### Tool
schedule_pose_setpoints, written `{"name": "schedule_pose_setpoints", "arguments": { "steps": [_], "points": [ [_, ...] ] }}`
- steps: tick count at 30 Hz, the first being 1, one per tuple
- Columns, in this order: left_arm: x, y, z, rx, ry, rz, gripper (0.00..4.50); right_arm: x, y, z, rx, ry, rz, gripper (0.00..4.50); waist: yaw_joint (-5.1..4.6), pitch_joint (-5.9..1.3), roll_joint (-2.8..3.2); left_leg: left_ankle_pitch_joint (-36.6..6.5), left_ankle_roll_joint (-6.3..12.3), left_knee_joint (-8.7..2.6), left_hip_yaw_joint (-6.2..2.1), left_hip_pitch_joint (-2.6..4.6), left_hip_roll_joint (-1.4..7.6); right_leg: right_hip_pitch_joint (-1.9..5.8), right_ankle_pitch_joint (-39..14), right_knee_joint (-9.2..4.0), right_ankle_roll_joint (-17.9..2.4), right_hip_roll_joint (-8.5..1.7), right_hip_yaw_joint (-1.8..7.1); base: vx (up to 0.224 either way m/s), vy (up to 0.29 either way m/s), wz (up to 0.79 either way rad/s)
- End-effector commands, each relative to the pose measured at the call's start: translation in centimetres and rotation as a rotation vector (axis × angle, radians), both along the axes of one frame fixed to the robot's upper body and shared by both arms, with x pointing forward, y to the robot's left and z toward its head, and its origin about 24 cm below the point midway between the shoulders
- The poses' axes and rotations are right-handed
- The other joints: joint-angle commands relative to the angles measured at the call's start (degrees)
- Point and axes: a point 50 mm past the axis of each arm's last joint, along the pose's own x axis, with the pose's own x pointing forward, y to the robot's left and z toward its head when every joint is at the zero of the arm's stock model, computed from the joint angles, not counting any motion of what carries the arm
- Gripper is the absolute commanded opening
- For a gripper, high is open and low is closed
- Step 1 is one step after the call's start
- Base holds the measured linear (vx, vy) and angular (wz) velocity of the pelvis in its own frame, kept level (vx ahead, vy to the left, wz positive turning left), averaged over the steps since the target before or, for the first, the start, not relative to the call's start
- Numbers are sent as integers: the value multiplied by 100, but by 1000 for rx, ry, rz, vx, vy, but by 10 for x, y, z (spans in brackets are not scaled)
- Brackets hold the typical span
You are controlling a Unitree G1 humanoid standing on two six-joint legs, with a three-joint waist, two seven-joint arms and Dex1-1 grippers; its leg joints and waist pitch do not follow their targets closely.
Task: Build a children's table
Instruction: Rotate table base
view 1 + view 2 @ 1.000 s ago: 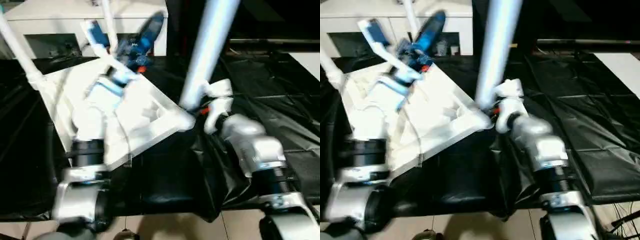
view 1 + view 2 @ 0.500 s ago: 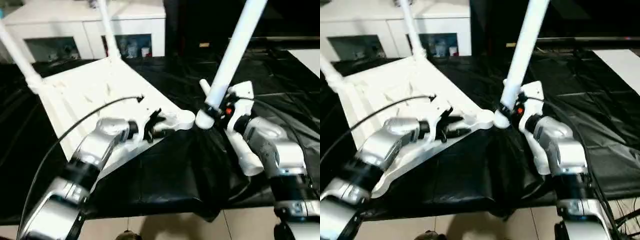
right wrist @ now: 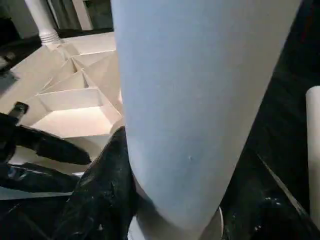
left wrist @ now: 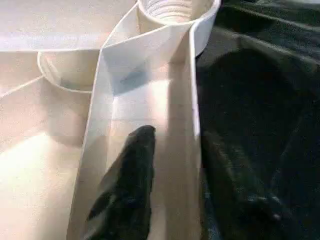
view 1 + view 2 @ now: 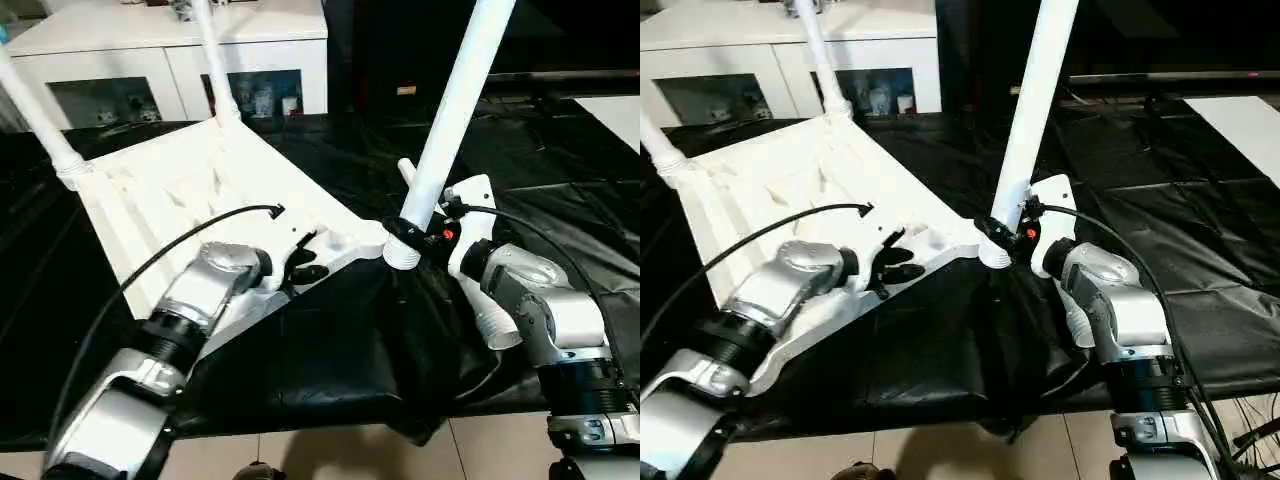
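The white tabletop (image 5: pixel 190 190) lies upside down on black sheeting, ribs up. Two white legs (image 5: pixel 40 110) (image 5: pixel 215 60) stand in its far corners. My right gripper (image 5: pixel 1005 232) is shut on the lower end of a third leg (image 5: pixel 455 110), which tilts up and away. That leg's foot hangs just beside the empty near-right corner socket (image 5: pixel 370 237), not in it. My left gripper (image 5: pixel 305 264) is at the near rim a little left of that socket. It is open and straddles the rim wall (image 4: pixel 192 125), one finger (image 4: pixel 127 190) inside the rib channel and the other outside.
A white cabinet with glass doors (image 5: pixel 170 60) stands behind the tabletop. Black sheeting (image 5: pixel 330 350) covers the work surface and sags over its front edge to the tiled floor (image 5: pixel 350 455). A short white tube end (image 5: pixel 405 172) shows behind my right gripper. A black cable (image 5: pixel 160 260) arcs over my left forearm.
My left arm has come down from above the tabletop to its near rim, and its fingers have narrowed around the wall. The right gripper with the leg has shifted only slightly.
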Motion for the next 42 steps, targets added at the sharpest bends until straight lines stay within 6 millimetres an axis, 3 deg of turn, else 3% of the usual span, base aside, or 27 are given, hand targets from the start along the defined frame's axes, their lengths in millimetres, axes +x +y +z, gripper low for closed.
{"name": "schedule_pose_setpoints", "arguments": {
  "steps": [1, 11, 12, 18, 19, 24, 29, 31, 32, 35, 36, 37, 39, 40, 42],
  "points": [
    [4, 3, 5, 10, -21, 13, 138, -1, 3, 6, -3, -18, 17, 188, 15, -470, -20, -1071, 60, -328, -31, 125, 45, 324, -551, -447, -1205, -302, 199, 0, 0, 0],
    [6, 2, -3, 57, 1, -9, 67, 0, 6, 7, -9, -22, 32, 188, 10, -458, -14, -1176, 50, -337, -30, 130, 45, 314, -710, -473, -1179, -305, 199, 0, 0, 0],
    [6, 2, -4, 66, 3, -13, 60, 0, 6, 7, -9, -22, 33, 188, 12, -457, 8, -1195, 45, -339, -35, 131, 44, 314, -734, -479, -1165, -306, 197, 0, 0, 0],
    [7, 2, -9, 95, 7, -20, 19, 0, 6, 8, -6, -26, 34, 188, 1, -449, -8, -1266, 53, -340, -29, 127, 29, 323, -884, -506, -1138, -309, 196, 0, 0, 0],
    [8, 3, -10, 103, 8, -22, 8, 0, 6, 8, -7, -26, 33, 188, 1, -449, 23, -1289, 51, -347, -37, 126, 34, 316, -1019, -520, -1096, -315, 193, 0, 0, 0],
    [7, 8, -9, 114, 15, -96, 0, -2, 8, 12, 6, -38, 61, 188, -8, -445, 39, -1416, 19, -362, -47, 130, 39, 304, -1252, -541, -1032, -314, 192, 0, 0, 0],
    [-8, 19, -2, 29, 18, -306, 0, -8, 13, 16, 36, -54, 167, 188, -12, -454, 83, -1386, 68, -383, -61, 118, 74, 301, -1007, -496, -1141, -332, 199, 0, 0, 0],
    [-23, 27, -1, -24, 15, -414, 0, -13, 15, 14, 44, -45, 233, 188, -1, -469, 47, -1279, 92, -378, -37, 143, 108, 267, -762, -470, -1225, -323, 211, 0, 0, 0],
    [-23, 27, -1, -24, 15, -414, 0, -13, 15, 14, 44, -45, 233, 188, 27, -473, 96, -1230, 108, -381, -40, 143, 120, 261, -672, -439, -1252, -322, 208, 0, 0, 0],
    [-32, 34, -4, -34, 4, -441, 0, -14, 16, 8, 20, -25, 251, 188, 86, -471, 122, -1301, 65, -379, -19, 187, 127, 220, -627, -435, -1275, -312, 209, 0, 0, 0],
    [-34, 35, -5, -33, -9, -441, 0, -15, 16, 6, 13, -18, 256, 188, 106, -460, -73, -1291, 75, -397, -4, 170, 134, 245, -720, -428, -1262, -332, 217, 0, 0, 0],
    [-37, 35, -6, -45, -23, -424, 0, -14, 18, 4, 13, -4, 268, 188, 121, -447, -85, -1286, 89, -405, 7, 156, 131, 240, -956, -439, -1182, -354, 221, 0, 0, 0],
    [-38, 35, -6, -54, -32, -413, 0, -14, 21, 2, 15, 2, 277, 188, 120, -428, -34, -1308, 86, -412, 3, 151, 131, 214, -1258, -464, -1075, -371, 228, 0, 0, 0],
    [-40, 35, -7, -67, -41, -395, 0, -14, 24, -1, 18, 13, 292, 188, 119, -428, -129, -1302, 96, -411, 22, 161, 125, 211, -1342, -487, -1031, -363, 230, 0, 0, 0],
    [-42, 35, -10, -71, -49, -377, 0, -14, 30, -5, 1, 27, 328, 188, 133, -424, -103, -1223, 100, -405, 15, 144, 121, 212, -1503, -481, -950, -388, 237, 0, 0, 0]
  ]
}}
